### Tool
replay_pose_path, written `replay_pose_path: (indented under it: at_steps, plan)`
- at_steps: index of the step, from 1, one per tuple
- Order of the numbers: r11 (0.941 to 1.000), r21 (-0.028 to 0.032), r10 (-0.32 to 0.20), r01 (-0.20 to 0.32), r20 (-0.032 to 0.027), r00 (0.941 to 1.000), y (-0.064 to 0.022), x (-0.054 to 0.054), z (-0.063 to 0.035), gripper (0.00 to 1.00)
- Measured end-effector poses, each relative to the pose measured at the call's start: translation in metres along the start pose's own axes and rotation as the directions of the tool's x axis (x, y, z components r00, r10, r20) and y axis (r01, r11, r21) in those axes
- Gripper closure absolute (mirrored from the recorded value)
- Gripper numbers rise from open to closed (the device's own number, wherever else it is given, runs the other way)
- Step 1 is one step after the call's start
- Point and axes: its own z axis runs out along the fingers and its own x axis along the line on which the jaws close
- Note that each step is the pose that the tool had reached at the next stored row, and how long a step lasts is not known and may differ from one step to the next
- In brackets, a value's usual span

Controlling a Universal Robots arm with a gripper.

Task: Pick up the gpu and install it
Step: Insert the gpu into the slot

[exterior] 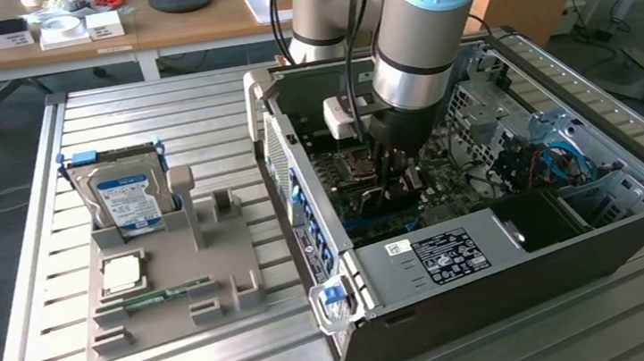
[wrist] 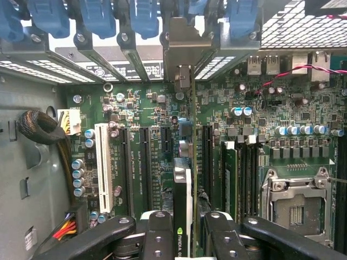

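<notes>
Wrist view: the gripper [wrist: 187, 241] pinches the gpu [wrist: 182, 189] edge-on between its fingers [wrist: 158, 238], the card standing over the motherboard [wrist: 135, 108], its bracket [wrist: 183, 46] at the rear bays. In the exterior view the open case [exterior: 491, 306] lies at three o'clock from the parts holder [exterior: 164, 278]. Best, I judge: keep the card square to the board, its edge over the slot, and press evenly; whether it is seated I cannot tell
</notes>
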Motion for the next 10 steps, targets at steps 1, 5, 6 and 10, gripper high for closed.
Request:
replay_pose_path:
  at_steps: [1,5,6,10]
  plan:
    - [1.0000,0.0000,0.000,0.000,0.0001,1.0000,0.0000,0.0000,0.0000,0.73]
    - [1.0000,0.0001,0.000,0.000,0.0062,1.0000,0.0001,-0.0001,-0.0003,0.73]
    - [1.0000,-0.0001,0.000,0.000,0.0059,1.0000,0.0000,-0.0001,-0.0008,0.73]
    - [1.0000,-0.0003,0.000,0.000,0.0055,1.0000,0.0000,0.0000,-0.0010,0.73]
